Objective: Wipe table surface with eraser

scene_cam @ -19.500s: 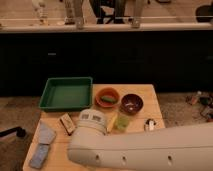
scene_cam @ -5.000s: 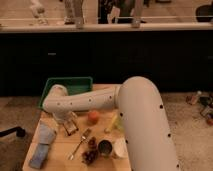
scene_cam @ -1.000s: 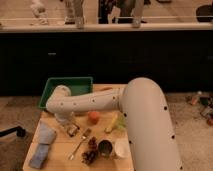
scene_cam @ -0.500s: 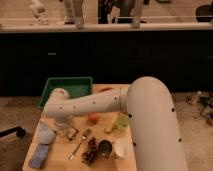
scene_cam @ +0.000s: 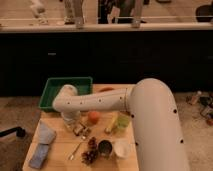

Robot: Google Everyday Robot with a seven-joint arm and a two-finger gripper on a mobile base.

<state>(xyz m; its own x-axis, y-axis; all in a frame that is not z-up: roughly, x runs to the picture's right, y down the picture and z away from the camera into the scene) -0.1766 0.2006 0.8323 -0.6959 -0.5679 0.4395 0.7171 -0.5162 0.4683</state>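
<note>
Below the white arm, the gripper (scene_cam: 76,125) meets the eraser (scene_cam: 81,130) on the table surface (scene_cam: 57,150), finger spread indiscernible.

White arm (scene_cam: 125,102) sweeping in from 3 o'clock across light wood surface (scene_cam: 57,150). Tool (scene_cam: 74,124) low at arm's 9 o'clock end, down at eraser (scene_cam: 81,131). Green tray (scene_cam: 56,92) at 11 o'clock. Orange ball (scene_cam: 93,117) just at 3 o'clock of tool. Blue-grey cloth (scene_cam: 46,133) and pad (scene_cam: 38,159) at 8 o'clock. Spoon (scene_cam: 76,150), dark cup (scene_cam: 105,147), white cup (scene_cam: 121,148) near 6 o'clock.
</note>
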